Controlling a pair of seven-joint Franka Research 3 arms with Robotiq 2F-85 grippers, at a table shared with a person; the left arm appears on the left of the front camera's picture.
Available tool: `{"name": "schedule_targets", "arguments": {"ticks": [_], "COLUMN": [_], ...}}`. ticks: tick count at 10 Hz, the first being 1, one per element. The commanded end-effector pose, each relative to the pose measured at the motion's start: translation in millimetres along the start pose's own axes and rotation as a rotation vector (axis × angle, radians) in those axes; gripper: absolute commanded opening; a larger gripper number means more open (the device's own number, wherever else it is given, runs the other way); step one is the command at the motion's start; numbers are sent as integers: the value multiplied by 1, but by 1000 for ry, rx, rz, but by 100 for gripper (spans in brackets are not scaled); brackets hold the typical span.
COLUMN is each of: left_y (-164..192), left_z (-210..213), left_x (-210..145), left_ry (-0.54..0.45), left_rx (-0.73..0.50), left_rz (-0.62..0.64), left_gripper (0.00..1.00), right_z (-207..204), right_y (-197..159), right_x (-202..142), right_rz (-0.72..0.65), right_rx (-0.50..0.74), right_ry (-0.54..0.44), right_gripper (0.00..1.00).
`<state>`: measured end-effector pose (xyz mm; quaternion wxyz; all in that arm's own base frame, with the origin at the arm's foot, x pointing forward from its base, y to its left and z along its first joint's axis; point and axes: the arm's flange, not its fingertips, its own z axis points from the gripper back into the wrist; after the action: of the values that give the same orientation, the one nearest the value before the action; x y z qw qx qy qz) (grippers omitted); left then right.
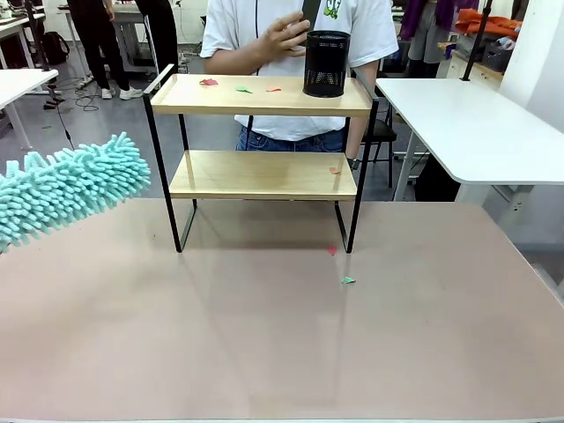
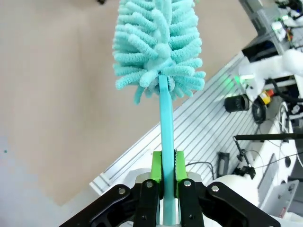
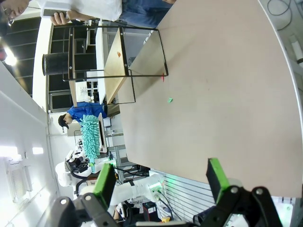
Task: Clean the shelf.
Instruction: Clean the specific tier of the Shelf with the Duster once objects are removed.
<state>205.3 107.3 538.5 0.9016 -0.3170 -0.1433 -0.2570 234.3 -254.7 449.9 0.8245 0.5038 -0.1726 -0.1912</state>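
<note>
The shelf (image 1: 261, 174), two light wooden boards in a thin black frame, stands at the table's far middle; it lies sideways in the right wrist view (image 3: 124, 56). Red and green paper scraps (image 1: 240, 88) lie on its top board beside a black mesh cup (image 1: 326, 63), and one scrap (image 1: 335, 170) on the lower board. My left gripper (image 2: 164, 166) is shut on the teal handle of a fluffy duster (image 2: 158, 45), whose head (image 1: 69, 187) hovers left of the shelf. Above the table's near side, my right gripper (image 3: 161, 177) stands open with nothing between its fingers.
A person stands behind the shelf, one hand (image 1: 286, 37) by the mesh cup. A red scrap (image 1: 332, 250) and a green scrap (image 1: 348, 280) lie on the brown tabletop (image 1: 264, 344) before the shelf. White tables (image 1: 476, 123) flank the far sides.
</note>
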Motion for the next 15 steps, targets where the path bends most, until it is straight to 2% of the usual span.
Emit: {"name": "schedule_targets", "arguments": {"ticks": [1, 3, 4, 5, 6, 7, 10, 11, 12, 13, 15], "left_y": [-52, -94, -117, -134, -144, -131, -131, -135, -142, -155, -165], "left_z": [-34, -72, -103, -131, -147, -112, -112, -124, -131, -143, -169], "left_x": [40, 82, 103, 121, 138, 101, 101, 111, 115, 127, 149], "left_ry": [61, 82, 129, 120, 82, 129, 129, 132, 44, 5, 21], "left_rx": [17, 63, 120, 144, 124, 113, 113, 125, 196, 192, 266], "left_rz": [-28, -22, -19, -2, 69, -38, -38, -13, 30, 24, 34], "left_gripper": [12, 12, 12, 12, 12, 12, 12, 12, 12, 12, 12], "right_z": [2, 2, 2, 2, 2, 2, 2, 2, 2, 2, 2], "right_y": [0, 0, 0, 0, 0, 0, 0, 0, 0, 0, 0], "right_x": [-1, -1, -1, -1, -1, -1, -1, -1, -1, -1, -1], "right_rz": [27, 27, 27, 27, 27, 27, 27, 27, 27, 27, 27], "right_rx": [-1, -1, -1, -1, -1, -1, -1, -1, -1, -1, -1], "right_ry": [6, 6, 6, 6, 6, 6, 6, 6, 6, 6, 6], "right_gripper": [100, 100, 100, 100, 100, 100, 100, 100, 100, 100, 100]}}
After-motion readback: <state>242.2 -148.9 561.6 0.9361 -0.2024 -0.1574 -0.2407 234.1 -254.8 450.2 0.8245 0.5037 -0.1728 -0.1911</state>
